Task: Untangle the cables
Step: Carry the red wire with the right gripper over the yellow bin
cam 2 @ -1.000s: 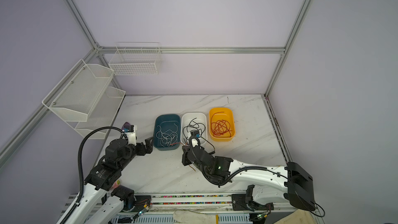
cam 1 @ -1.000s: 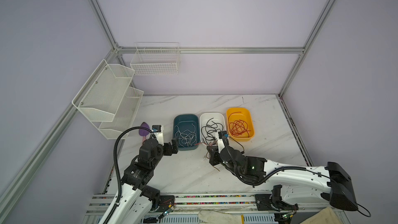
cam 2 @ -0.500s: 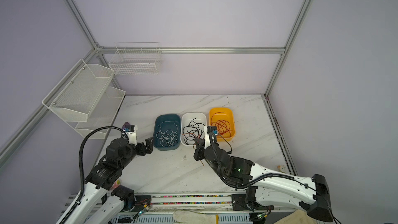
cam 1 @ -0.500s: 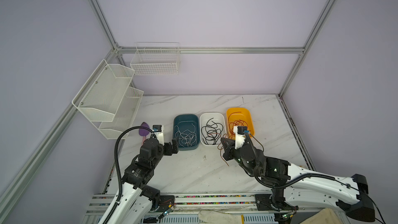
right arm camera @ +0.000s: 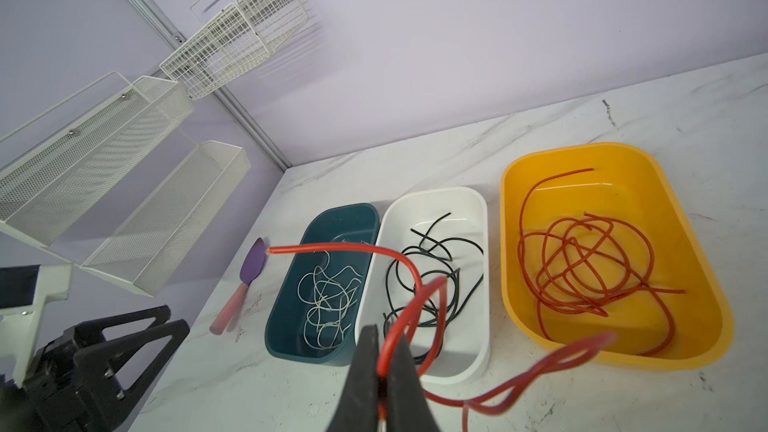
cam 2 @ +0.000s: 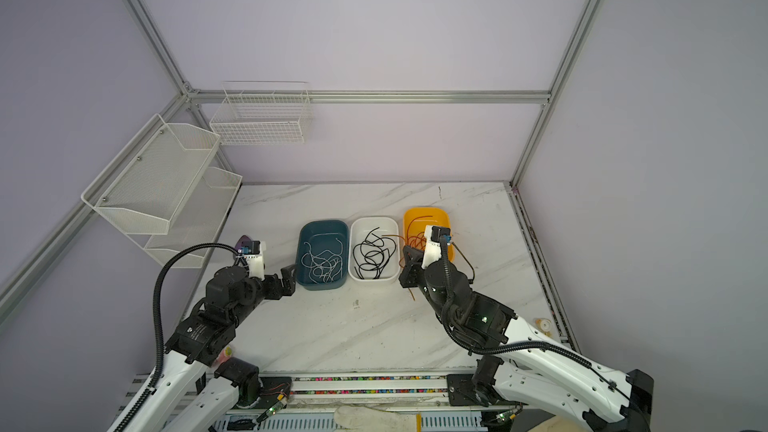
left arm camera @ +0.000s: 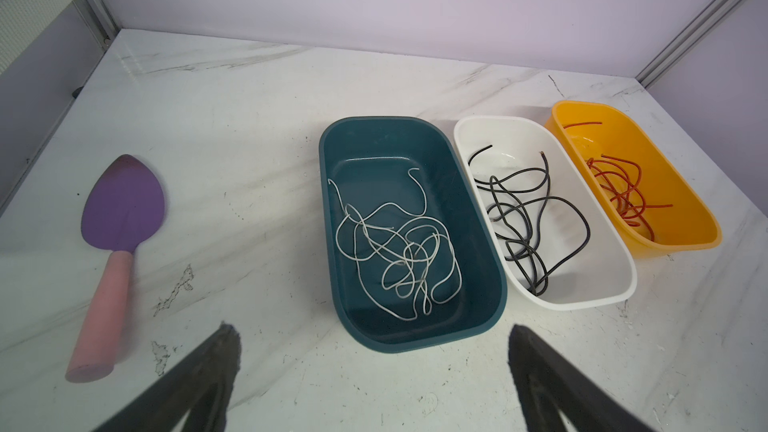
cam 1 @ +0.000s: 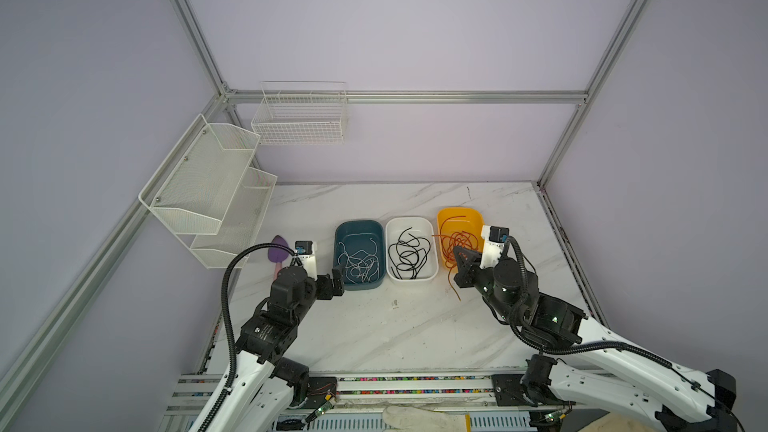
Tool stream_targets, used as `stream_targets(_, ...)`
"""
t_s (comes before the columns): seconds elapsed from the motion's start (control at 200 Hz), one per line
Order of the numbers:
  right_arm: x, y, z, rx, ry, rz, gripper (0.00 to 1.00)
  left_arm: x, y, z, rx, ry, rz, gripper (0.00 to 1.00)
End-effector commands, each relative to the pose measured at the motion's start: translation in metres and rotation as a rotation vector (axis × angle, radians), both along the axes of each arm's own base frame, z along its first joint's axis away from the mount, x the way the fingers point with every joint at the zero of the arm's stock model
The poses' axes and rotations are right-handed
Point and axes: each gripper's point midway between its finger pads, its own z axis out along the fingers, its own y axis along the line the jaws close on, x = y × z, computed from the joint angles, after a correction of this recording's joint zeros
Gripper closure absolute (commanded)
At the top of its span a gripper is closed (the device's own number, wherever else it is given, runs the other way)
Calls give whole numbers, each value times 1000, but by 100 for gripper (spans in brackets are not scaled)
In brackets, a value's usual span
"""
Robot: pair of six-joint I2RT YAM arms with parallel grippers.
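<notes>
Red cable (right arm camera: 357,247), clamped in the closed right gripper (right arm camera: 384,351) as only the right wrist view resolves, trails before three bins (cam 1: 411,278) midway across the table (cam 1: 395,334) holding the other cables (cam 1: 409,253); left gripper (left arm camera: 372,330) gapes empty.

Bins are set side by side on table (cam 1: 374,334): left bin (cam 1: 358,222), middle bin (cam 1: 409,219), right bin (cam 1: 459,209). A cable tangle (cam 1: 409,255) is contained in each. Scoop (cam 1: 277,253) is laid left of left bin, toward the wall shelf (cam 1: 199,193). One cable (right arm camera: 332,246) is pinched in right gripper (right arm camera: 385,347), before the middle and right bins. Left gripper (cam 1: 338,280) is placed at left bin's near-left corner.
</notes>
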Motion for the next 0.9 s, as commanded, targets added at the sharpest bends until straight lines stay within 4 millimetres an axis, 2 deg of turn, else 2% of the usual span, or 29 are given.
stream_targets(0.0,2,-2,15,-9,-25,26,100,1,-4,-10,-6,3,-16,0)
stream_targets(0.365,35,-17,37,-12,-41,-18,100,1,-5,-9,-9,1,-18,0)
stream_targets(0.585,55,-24,39,-4,-29,-27,100,1,-5,-9,-10,0,-19,0)
stream_targets(0.895,88,-48,38,9,-8,-61,100,1,-6,-10,-11,1,-21,0)
